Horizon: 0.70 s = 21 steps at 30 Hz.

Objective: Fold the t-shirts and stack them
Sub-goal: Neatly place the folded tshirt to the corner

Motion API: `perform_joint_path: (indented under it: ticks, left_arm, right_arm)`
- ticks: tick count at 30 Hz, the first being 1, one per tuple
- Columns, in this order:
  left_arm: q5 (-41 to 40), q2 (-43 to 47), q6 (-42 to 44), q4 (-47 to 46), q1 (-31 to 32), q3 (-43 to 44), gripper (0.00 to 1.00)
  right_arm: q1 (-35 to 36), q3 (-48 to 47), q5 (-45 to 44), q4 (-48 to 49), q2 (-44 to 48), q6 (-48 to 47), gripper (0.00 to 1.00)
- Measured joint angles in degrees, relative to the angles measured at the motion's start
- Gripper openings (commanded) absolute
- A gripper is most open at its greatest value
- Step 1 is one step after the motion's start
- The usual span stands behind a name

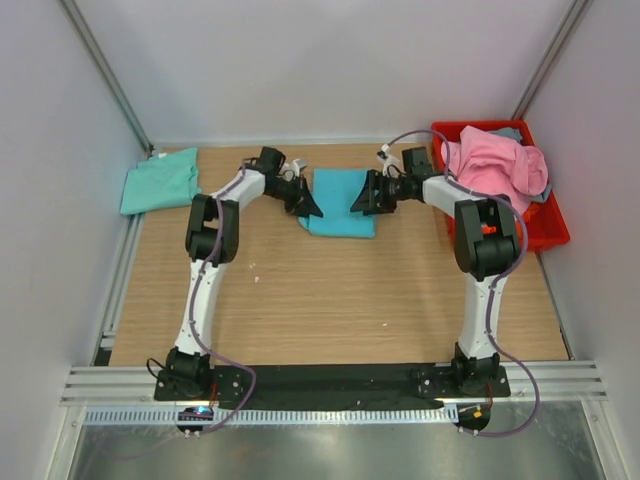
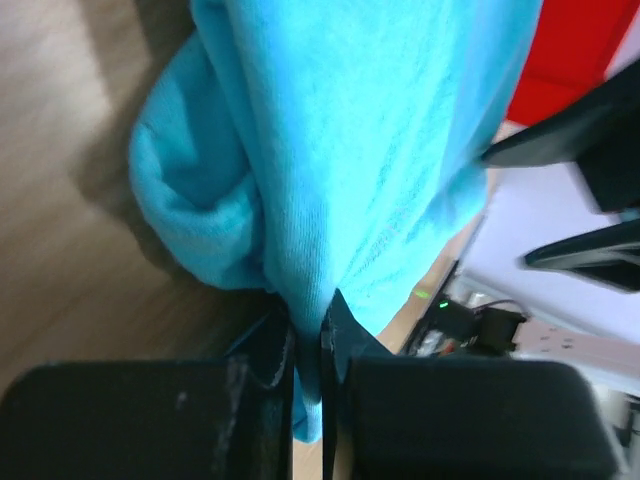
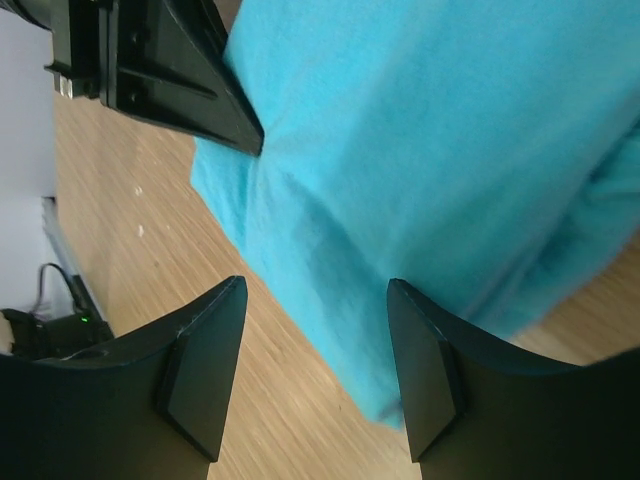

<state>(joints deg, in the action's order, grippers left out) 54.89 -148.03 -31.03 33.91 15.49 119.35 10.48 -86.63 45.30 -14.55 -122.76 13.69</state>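
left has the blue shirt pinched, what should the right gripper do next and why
Probably back the right gripper away from the turquoise shirt: its jaws are open and empty, while the left gripper is shut on the opposite side.

The left arm (image 1: 205, 270) and the right arm (image 1: 485, 270) rise from their bases at the near edge, bend at the elbow and reach inward toward each other; the left gripper (image 2: 308, 335) points right, its jaws pinched together on a fold of the turquoise-blue t-shirt (image 2: 380, 150); the right gripper (image 3: 315, 300) faces it, near but apart, jaws spread wide and gripping nothing.
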Motion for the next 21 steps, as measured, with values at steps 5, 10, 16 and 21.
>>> perform_joint_path:
  ticks: [5,10,16,21]
  left_arm:
    - [-8.4,5.1,11.0,11.4,-1.9,-0.4,0.0]
    - [-16.0,9.9,20.6,22.3,-5.5,-0.5,0.0]
    - [-24.9,13.7,27.2,28.2,-9.7,-1.9,0.0]
    - [-32.2,14.9,31.1,31.1,-12.4,-1.2,0.0]
  right_arm:
    - [-0.1,2.9,-5.8,-4.9,10.9,-7.2,0.64]
    - [-0.1,5.8,-9.7,-7.5,24.9,-13.0,0.65]
    - [-0.2,11.0,-11.1,-9.2,34.5,-16.2,0.65]
    - [-0.2,16.1,-12.0,-11.0,39.4,-17.0,0.65]
